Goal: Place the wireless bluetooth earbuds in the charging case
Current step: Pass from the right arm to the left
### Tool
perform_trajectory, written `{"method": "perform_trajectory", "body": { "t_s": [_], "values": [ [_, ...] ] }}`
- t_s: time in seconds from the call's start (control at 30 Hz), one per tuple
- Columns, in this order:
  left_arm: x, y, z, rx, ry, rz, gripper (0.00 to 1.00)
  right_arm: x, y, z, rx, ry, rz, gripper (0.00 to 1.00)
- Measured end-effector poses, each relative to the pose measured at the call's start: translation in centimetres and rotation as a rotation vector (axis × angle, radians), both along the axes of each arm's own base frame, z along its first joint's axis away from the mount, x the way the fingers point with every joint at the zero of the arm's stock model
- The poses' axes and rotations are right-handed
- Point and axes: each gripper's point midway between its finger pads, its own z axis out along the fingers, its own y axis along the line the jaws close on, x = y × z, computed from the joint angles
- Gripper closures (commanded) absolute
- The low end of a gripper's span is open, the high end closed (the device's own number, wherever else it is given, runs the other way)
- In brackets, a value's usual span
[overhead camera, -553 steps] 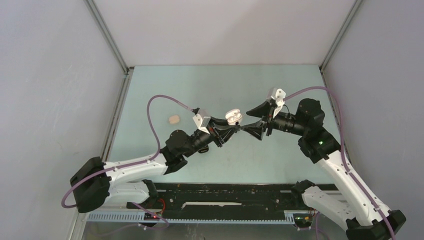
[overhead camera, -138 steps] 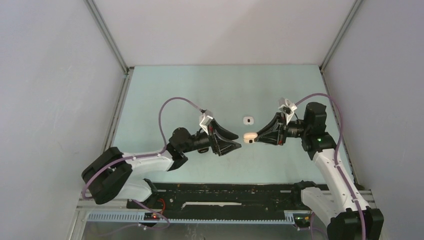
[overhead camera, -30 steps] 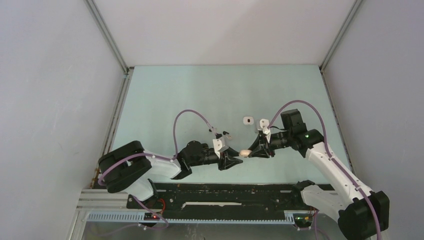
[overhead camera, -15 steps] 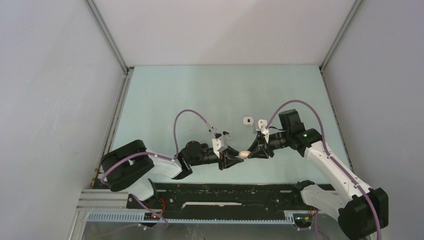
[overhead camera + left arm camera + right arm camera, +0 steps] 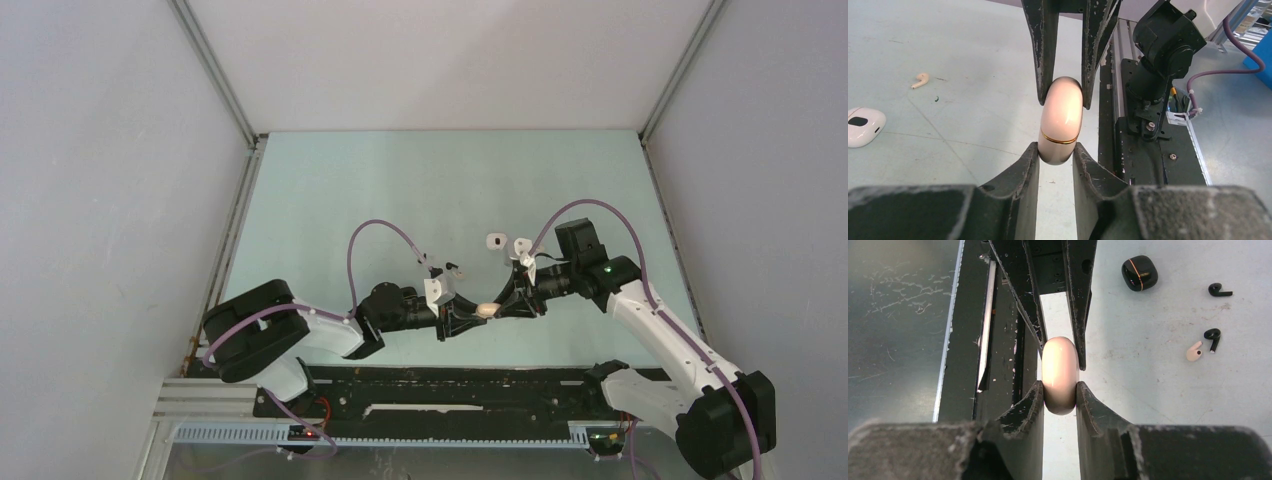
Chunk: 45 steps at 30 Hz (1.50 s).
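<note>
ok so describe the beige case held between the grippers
The beige case is a small rounded pill-shaped shell, glossy like smooth plastic, pale pinkish beige, with a thin gold seam line around it. It looks shut. The left gripper pinches one end and the right gripper the other, so it bridges the two, apparently lifted off the table near its front edge. The seam sits nearer the left gripper's end.

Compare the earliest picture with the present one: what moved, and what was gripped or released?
The beige case, first lying far left, was taken by the right pincer and drawn back; the left pincer has now closed on its other end. The white case, first held by the left pincer, was released onto the table, then stayed put.
</note>
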Motion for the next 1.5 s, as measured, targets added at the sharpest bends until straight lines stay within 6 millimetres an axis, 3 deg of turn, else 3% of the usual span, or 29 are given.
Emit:
{"method": "perform_trajectory", "body": {
  "t_s": [0.17, 0.27, 0.7, 1.07, 1.3, 1.5],
  "values": [
    [-0.08, 0.02, -0.01, 0.0, 0.0, -0.007, 0.79, 0.01, 0.04, -0.05, -0.002, 0.021, -0.009, 0.82],
    [-0.07, 0.05, -0.08, 0.002, 0.002, -0.011, 0.72, 0.07, 0.07, -0.11, -0.004, 0.034, -0.017, 0.82],
    [-0.03, 0.05, -0.34, 0.006, 0.013, -0.009, 0.67, 0.18, 0.15, -0.27, -0.012, 0.062, -0.033, 0.81],
    [-0.01, 0.03, -0.41, 0.007, 0.013, -0.009, 0.65, 0.24, 0.22, -0.47, -0.016, 0.08, -0.036, 0.81],
    [-0.16, 0.01, -0.62, 0.009, 0.023, -0.02, 0.7, 0.19, 0.25, -0.5, -0.018, 0.082, -0.036, 0.81],
    [-0.42, -0.1, -0.91, 0.01, 0.037, -0.042, 0.65, 0.09, 0.21, -0.63, -0.025, 0.088, -0.036, 0.81]
  ]
}}
